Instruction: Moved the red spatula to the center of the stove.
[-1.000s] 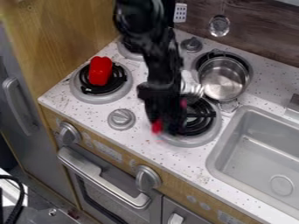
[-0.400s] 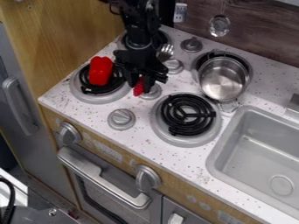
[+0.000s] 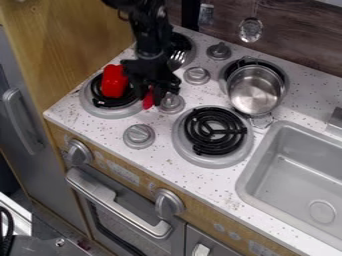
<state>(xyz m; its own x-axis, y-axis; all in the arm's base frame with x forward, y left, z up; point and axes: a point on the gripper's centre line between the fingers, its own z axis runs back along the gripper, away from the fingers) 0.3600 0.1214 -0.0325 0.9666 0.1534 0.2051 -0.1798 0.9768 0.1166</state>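
The gripper (image 3: 149, 100) hangs over the stove top between the front left burner and a small knob, shut on the red spatula. The spatula's red handle (image 3: 147, 100) sticks out below the gripper, and its silvery slotted head (image 3: 178, 58) shows behind and to the right, near the back left burner. The middle of the spatula is hidden by the gripper. The stove's white speckled top (image 3: 159, 137) runs around the burners.
A red pepper-like object (image 3: 115, 81) stands on the front left burner (image 3: 97, 107), close beside the gripper. A metal pot (image 3: 256, 91) rests on the back right burner. The front right burner (image 3: 214, 131) is bare, with knobs (image 3: 139, 136) to its left and a sink (image 3: 302, 172) at right.
The gripper has moved up and left with the spatula, from over the front right burner to beside the front left burner.
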